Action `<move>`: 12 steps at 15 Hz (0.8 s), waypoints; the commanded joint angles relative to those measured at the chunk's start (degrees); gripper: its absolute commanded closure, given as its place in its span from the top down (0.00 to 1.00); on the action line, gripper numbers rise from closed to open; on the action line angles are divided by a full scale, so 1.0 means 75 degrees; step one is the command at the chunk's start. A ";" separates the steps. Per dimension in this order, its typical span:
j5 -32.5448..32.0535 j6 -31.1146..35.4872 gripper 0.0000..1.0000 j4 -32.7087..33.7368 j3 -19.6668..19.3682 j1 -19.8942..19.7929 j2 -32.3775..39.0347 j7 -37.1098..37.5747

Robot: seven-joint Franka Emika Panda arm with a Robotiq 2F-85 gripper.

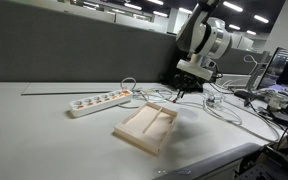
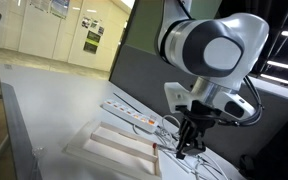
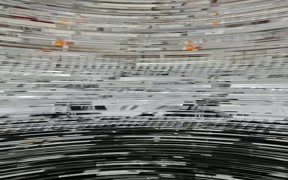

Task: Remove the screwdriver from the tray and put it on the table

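screwdriver: small slender stick-like tool; its red end shows at the fingers in the exterior views, so it is most likely held, not lying in the tray.
wrist view: horizontal streaks only, no usable detail.
tray: shallow rectangular light beige wooden tray (image 1: pixel 144 128) with a low rim, flat on the large plain white table (image 1: pixel 44 130), near its front edge.
gripper: black robotiq gripper (image 2: pixel 187 148) points down, low at the tray end nearest the cables; finger opening cannot be told, most likely holding the screwdriver.
handling (judged): light, rigid, smooth, likely to roll; grasp across the handle near mid-length.
edges: the low rim calls for a short lift before sideways travel.
obstacles: long white power strip with orange switches (image 1: pixel 99 100) and thin white cables (image 1: pixel 222 110) lie just beside the tray.
open room: bare table in front of the power strip, away from the cables.
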 commanded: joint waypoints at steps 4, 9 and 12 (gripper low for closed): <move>-0.0044 0.0020 0.06 0.0039 -0.0090 -0.0088 0.0062 0.0173; -0.0249 0.0336 0.06 0.0012 -0.0791 -0.0135 0.0304 0.0566; -0.0178 0.0444 0.06 0.0138 -0.0980 -0.0217 0.0549 0.0618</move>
